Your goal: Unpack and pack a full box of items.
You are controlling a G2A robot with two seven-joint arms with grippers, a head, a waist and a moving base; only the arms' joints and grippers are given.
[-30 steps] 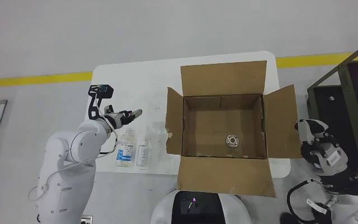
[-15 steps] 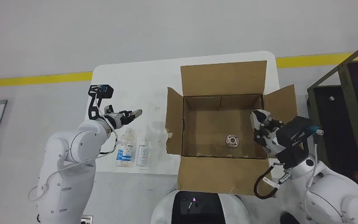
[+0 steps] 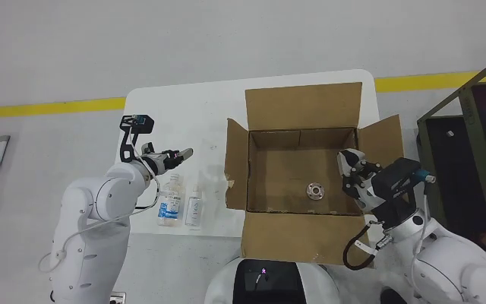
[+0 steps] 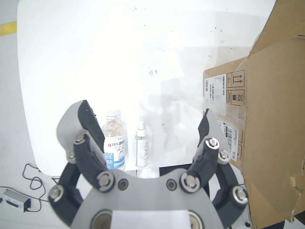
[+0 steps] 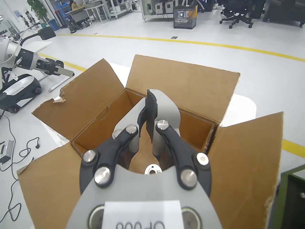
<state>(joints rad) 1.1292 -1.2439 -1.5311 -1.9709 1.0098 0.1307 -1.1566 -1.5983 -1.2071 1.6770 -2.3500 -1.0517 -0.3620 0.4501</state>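
The left tool [image 4: 147,120] gapes apart near a bottle [image 4: 114,141]; the right tool [image 5: 149,104], pressed together, hovers over the box [image 3: 302,106].

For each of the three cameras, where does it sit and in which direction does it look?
Top view: above the arms, facing down at the table and open box; both arms show.
Left wrist view: on the left arm, facing down at a bottle and a spray bottle; the open left gripper shows.
Right wrist view: on the right arm, facing into the box past the shut right gripper.
Both wrist views show the box.
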